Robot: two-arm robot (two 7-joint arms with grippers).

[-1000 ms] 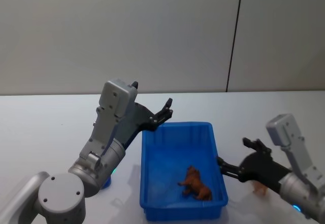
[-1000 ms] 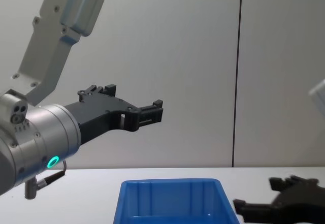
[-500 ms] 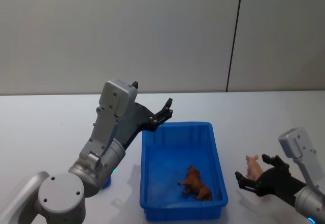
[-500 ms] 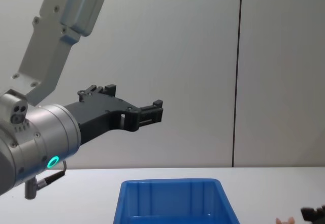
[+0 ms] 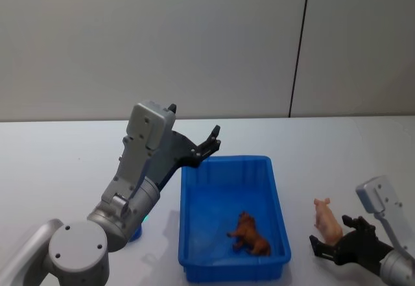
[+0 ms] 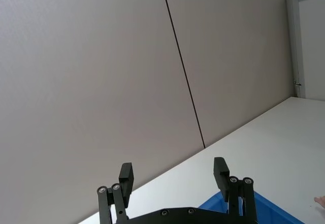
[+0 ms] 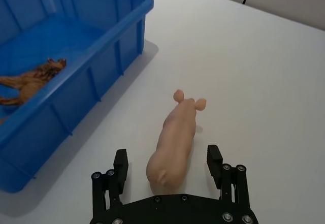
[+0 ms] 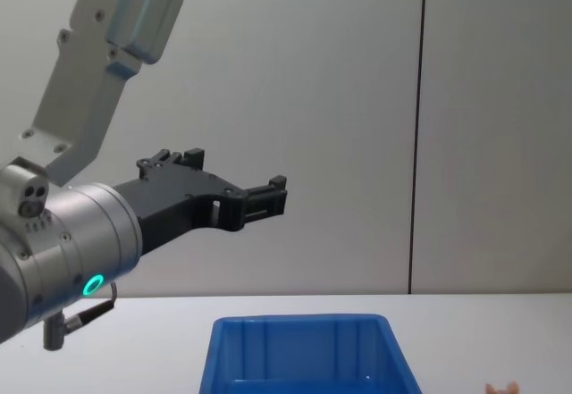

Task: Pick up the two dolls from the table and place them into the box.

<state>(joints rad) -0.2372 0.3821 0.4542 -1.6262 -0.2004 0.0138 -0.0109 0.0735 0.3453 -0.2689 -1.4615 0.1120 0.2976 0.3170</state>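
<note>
Table (image 5: pixel 58 163) is carrying the box (image 5: pixel 227 161), with a brown doll (image 5: pixel 250 235) lying inside toward its near right corner. High over the box's far left corner the left gripper (image 6: pixel 172 164) is hanging, fingers spread and holding nothing. Low on the table, right of the box, the right gripper (image 7: pixel 167 154) is sitting with fingers parted either side of the pig (image 7: pixel 175 132), whose rump is lying between them untouched, head pointing away. It is looking light, smooth and probably a little squashy. Its round mid-body flanks are likely offering the surest hold, ears and legs being too slight.
</note>
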